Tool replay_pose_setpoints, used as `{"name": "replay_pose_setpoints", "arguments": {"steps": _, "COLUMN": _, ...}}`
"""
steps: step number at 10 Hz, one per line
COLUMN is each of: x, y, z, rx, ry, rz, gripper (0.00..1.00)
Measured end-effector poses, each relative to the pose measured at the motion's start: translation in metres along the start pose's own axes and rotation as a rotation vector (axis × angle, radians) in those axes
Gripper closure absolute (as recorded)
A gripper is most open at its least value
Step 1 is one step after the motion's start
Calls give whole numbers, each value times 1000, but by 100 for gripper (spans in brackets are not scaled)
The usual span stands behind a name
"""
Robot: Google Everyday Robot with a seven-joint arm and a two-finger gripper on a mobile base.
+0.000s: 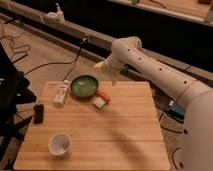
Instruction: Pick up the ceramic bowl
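Note:
The ceramic bowl (84, 86), wide and shallow with a glossy green inside and a dark rim, sits at the far left part of the wooden table (125, 130). My gripper (98, 65) hangs at the end of the white arm, above the table's far edge, just up and to the right of the bowl and apart from it. The smaller white cup (60, 144) stands near the front left corner.
A white bottle (61, 93) lies left of the bowl. A small red and white packet (101, 100) lies right of it. A black object (38, 113) lies at the table's left edge. Cables run across the floor beyond the table.

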State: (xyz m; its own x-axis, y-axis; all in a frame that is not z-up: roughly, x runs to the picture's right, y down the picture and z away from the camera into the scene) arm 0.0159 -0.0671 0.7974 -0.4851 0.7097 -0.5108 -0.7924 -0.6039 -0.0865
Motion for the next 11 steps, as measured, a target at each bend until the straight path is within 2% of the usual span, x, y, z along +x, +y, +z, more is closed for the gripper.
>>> {"name": "replay_pose_setpoints", "arguments": {"steps": 1, "x": -9, "y": -4, "z": -1, "rx": 13, "ry": -19, "rz": -13, "gripper": 20}}
{"name": "replay_pose_setpoints", "arguments": {"steps": 3, "x": -28, "y": 5, "z": 3, "rx": 32, "ry": -66, "rz": -72, "gripper": 20}}
{"name": "replay_pose_setpoints", "arguments": {"steps": 5, "x": -36, "y": 15, "z": 24, "rx": 30, "ry": -76, "rz": -107, "gripper": 20}}
{"name": "replay_pose_setpoints", "arguments": {"steps": 9, "x": -40, "y": 37, "z": 84, "rx": 7, "ry": -54, "rz": -129, "gripper": 20}}
{"name": "replay_pose_setpoints", "arguments": {"steps": 11, "x": -28, "y": 45, "z": 119, "rx": -13, "ry": -8, "rz": -108, "gripper": 20}}
